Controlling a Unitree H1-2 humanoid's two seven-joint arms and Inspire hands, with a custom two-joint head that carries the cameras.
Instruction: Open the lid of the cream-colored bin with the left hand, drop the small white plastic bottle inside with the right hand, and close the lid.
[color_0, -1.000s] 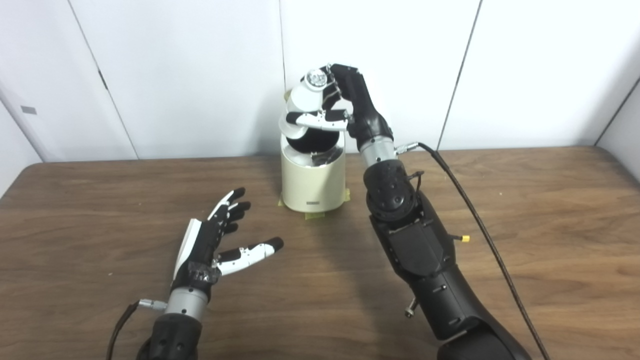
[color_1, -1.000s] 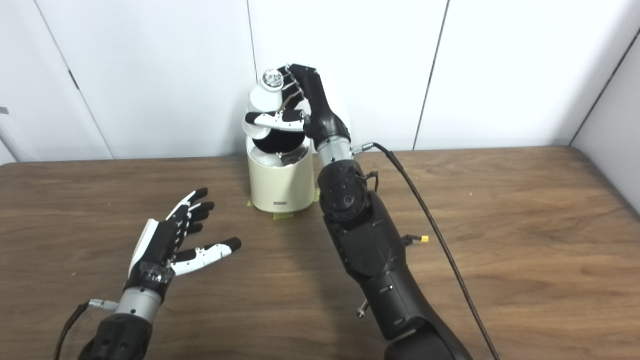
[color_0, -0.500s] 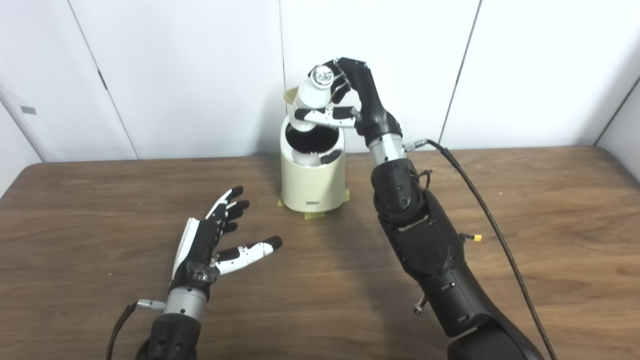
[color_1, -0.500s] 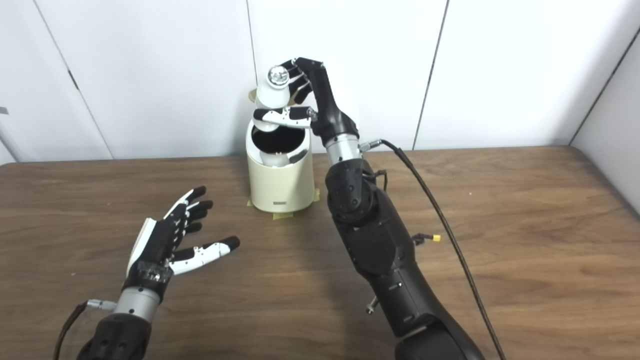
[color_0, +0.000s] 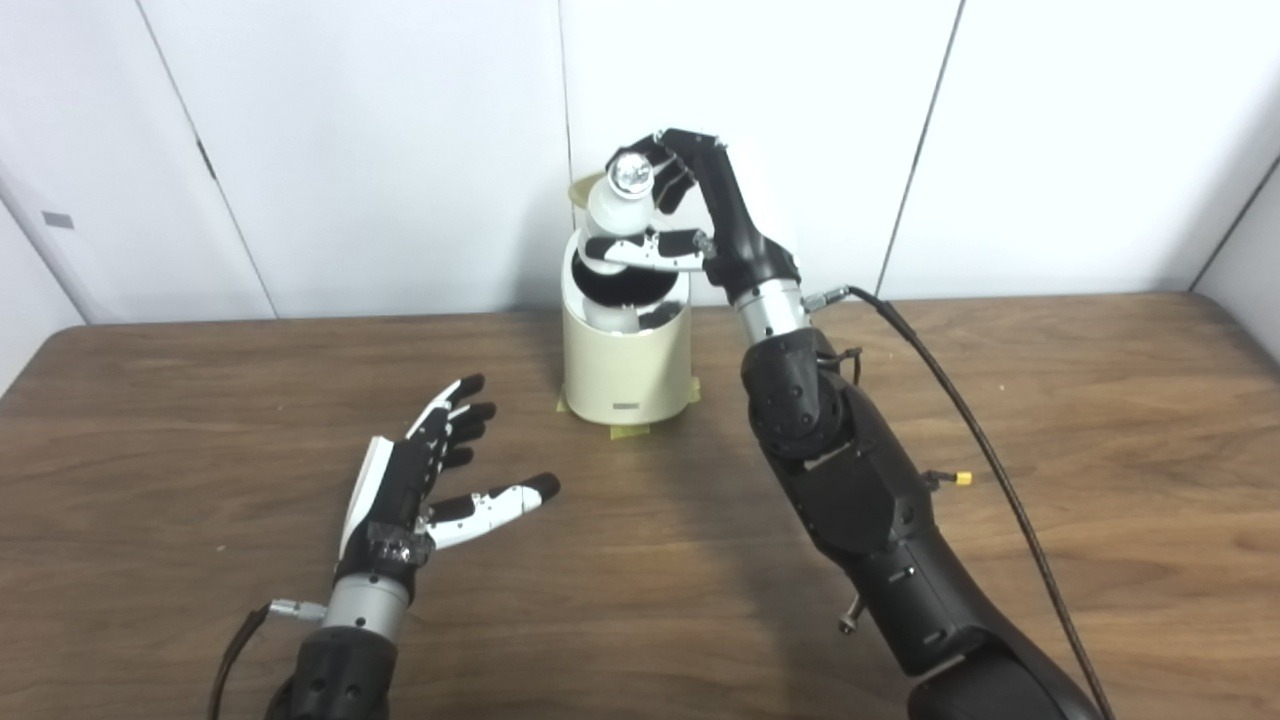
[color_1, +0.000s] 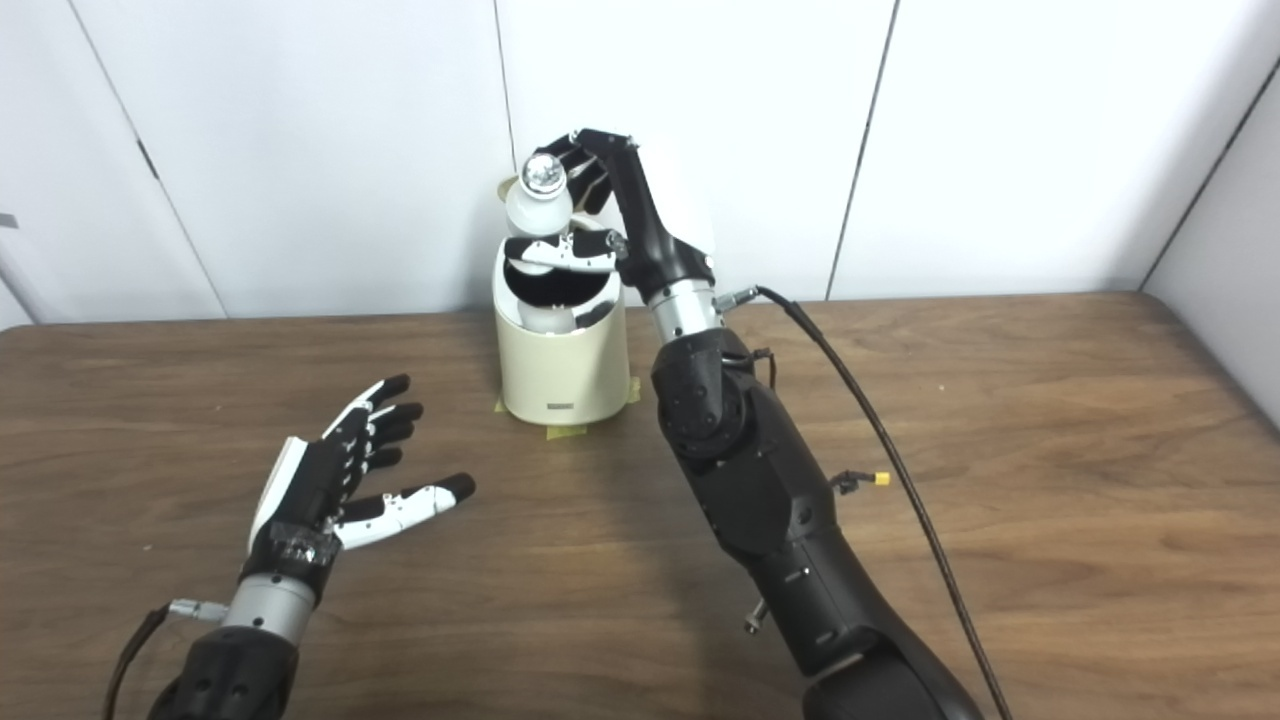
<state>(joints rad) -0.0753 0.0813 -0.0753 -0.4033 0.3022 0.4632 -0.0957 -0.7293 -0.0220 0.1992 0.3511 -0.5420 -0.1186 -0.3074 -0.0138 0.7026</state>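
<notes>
bottle poised over the open bin

the right hand (color_0: 668, 215) was clenched around the small white plastic bottle (color_0: 612, 212), thumb across its lower body and fingers behind its shoulder, holding it tilted just above the mouth of the cream-colored bin (color_0: 627, 360). the bin stood at the far edge of the wooden table (color_0: 1050, 420), its lid (color_1: 512, 190) up behind the bottle. a pale reflection showed on the glossy front rim of the opening.

the bottle looked light, rigid and smooth, so probably slippery against hard fingertips; its shiny cap (color_1: 543, 173) gave little to pinch. the mid-body hold seemed the sound one, and letting go there should drop it straight in. the bin appeared taped down, so it likely would not shift.

the left hand (color_0: 425, 480) rested low over the table, well apart from the bin, fingers spread and holding nothing.
</notes>
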